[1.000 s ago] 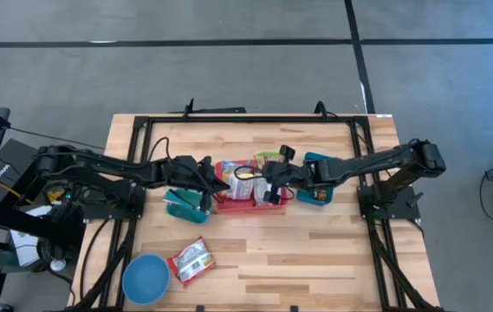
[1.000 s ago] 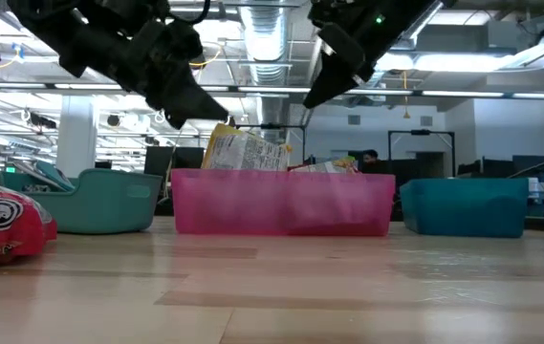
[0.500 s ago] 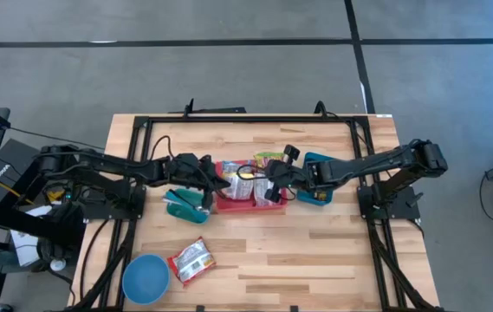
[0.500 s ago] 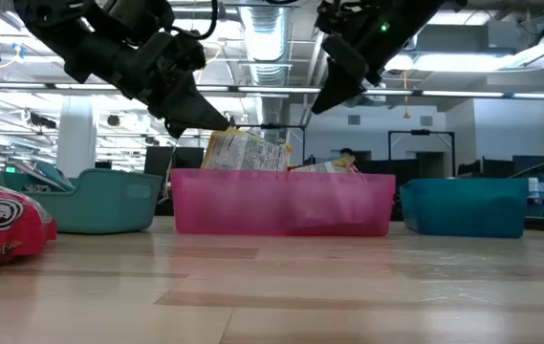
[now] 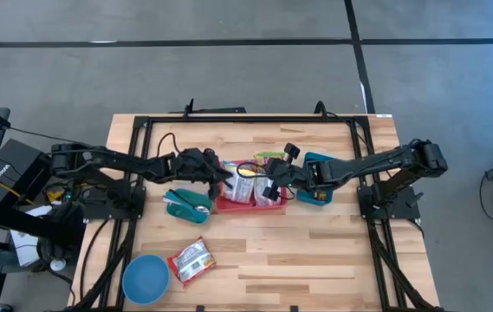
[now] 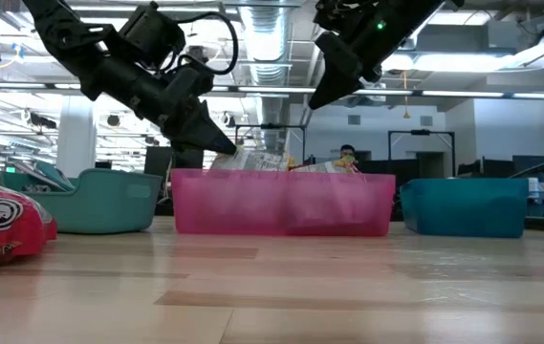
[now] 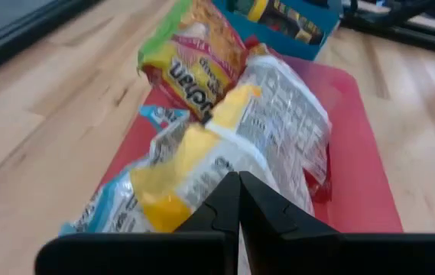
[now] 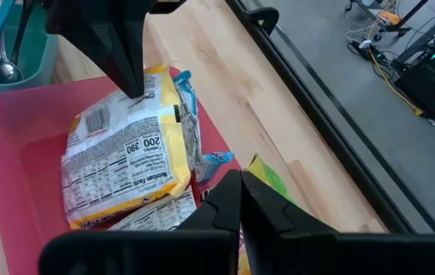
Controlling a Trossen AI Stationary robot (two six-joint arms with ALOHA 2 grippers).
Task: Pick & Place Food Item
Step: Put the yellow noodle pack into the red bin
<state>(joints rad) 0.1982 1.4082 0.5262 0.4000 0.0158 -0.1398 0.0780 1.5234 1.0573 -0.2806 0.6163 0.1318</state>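
Over pink bin | L hand at rim (closed) | R hand closed

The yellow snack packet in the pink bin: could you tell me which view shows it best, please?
The right wrist view: the yellow snack packet lies mostly unobstructed, label readable. The left wrist view shows it blurred behind that hand. The high view shows it small; the low view shows only its top above the pink bin.
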